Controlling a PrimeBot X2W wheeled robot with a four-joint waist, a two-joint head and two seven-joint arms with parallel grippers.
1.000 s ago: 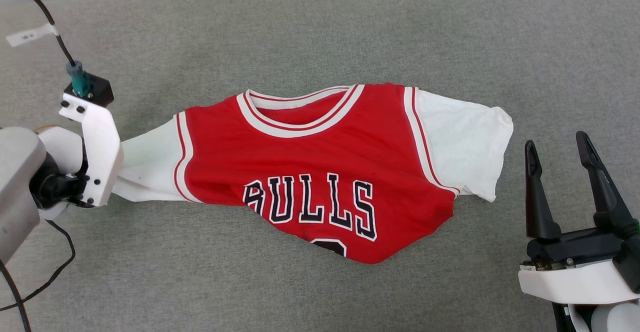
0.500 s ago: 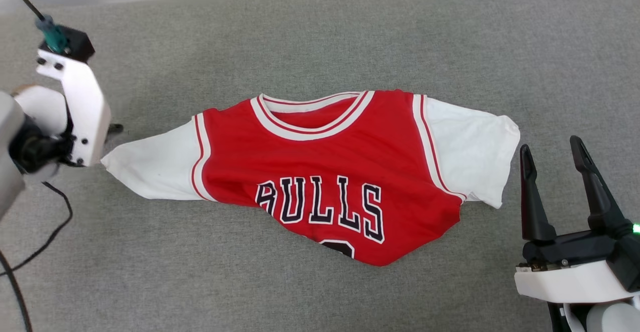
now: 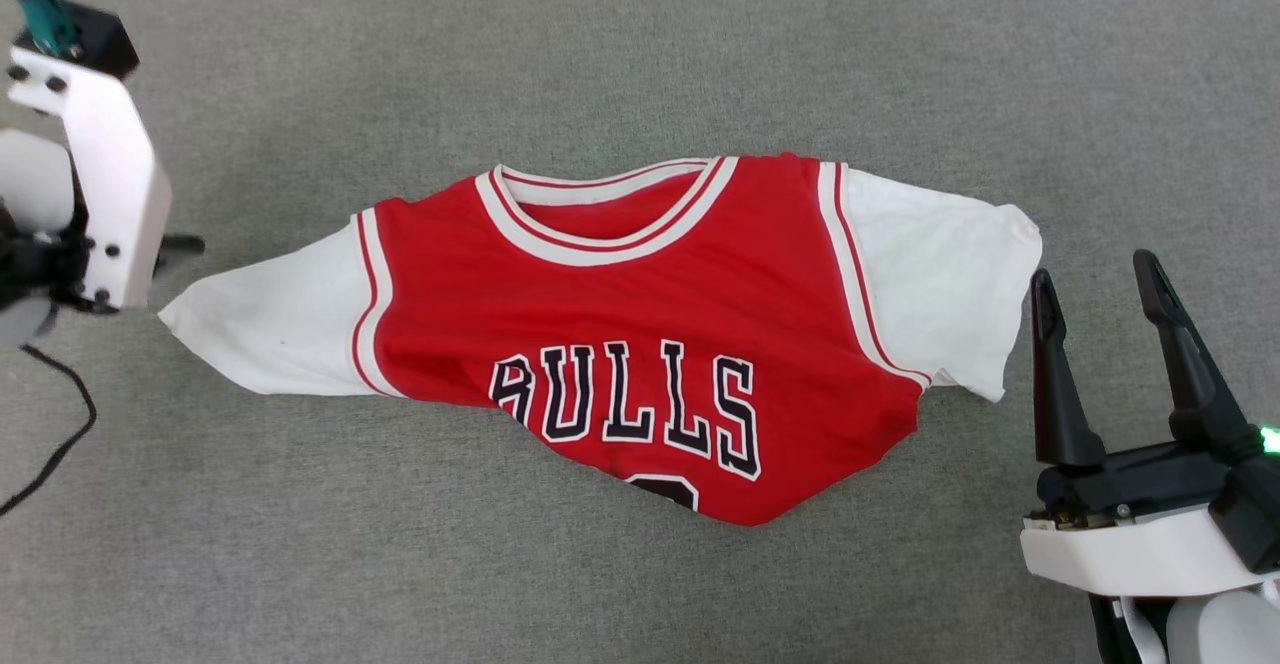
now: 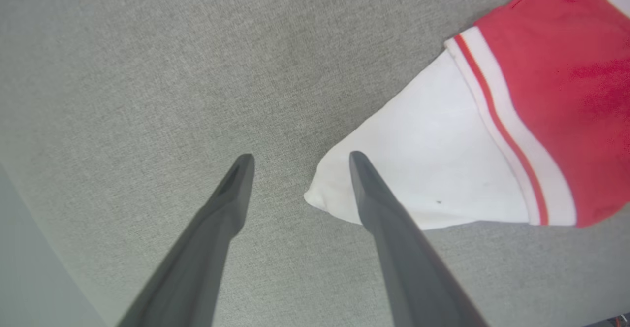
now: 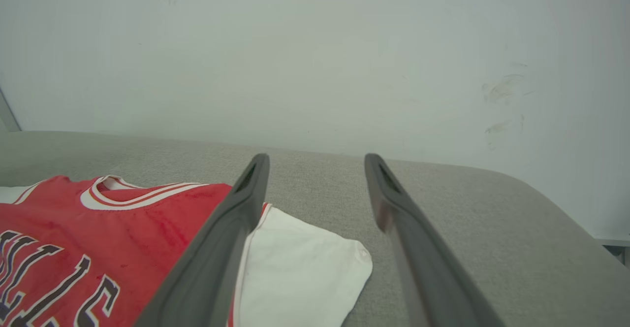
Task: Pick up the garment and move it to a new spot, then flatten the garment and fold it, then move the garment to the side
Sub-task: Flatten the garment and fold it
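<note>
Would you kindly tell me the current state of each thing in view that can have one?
garment: lying front up on the grey surface, not folded, lower edge bunched under, held by neither hand.
left hand: open, empty, fingertips near the tip of a white sleeve.
right hand: open, empty, beside the other white sleeve.

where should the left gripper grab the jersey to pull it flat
Probably the pointed tip of the white sleeve on the robot's left of the jersey, approached low from that side. The sleeve tapers to a narrow tip lying flat, pointing at the open left gripper, which could close over it.
</note>
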